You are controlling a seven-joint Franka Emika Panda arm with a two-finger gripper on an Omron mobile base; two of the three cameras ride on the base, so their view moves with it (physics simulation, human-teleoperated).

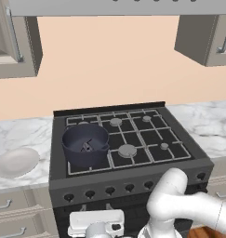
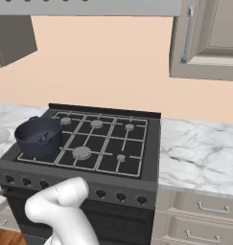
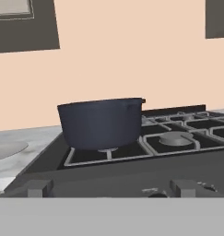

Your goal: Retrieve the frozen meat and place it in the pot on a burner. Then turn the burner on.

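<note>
— Where is the meat (image 1: 87,147) now?

— We see it already lying at the bottom of the pot (image 1: 85,144), a small dark jagged lump, and the pot sits on the front left burner of the stove (image 1: 128,139). So what remains, we judge, is the knob.

— How would the lump handle if we had to touch it again?

— We judge it hard and stiff, being frozen, light for its size, and likely slick on the outside. Its rough edges give the best purchase, so we would pinch it across its narrowest part.

— And the pot?

— Heavy, rigid metal with short side handles; we would leave it alone.

— Where does all this lie from the jaws?

— In the hand view the pot (image 3: 101,123) stands ahead of the jaws and above their level, a little to the left, beyond the front edge of the stove. The meat is hidden there behind the pot wall. The knobs (image 3: 38,188) are close in front of the jaws.

— Are the jaws wide or narrow?

— We cannot tell; the fingertips are not clear in any picture.
</note>
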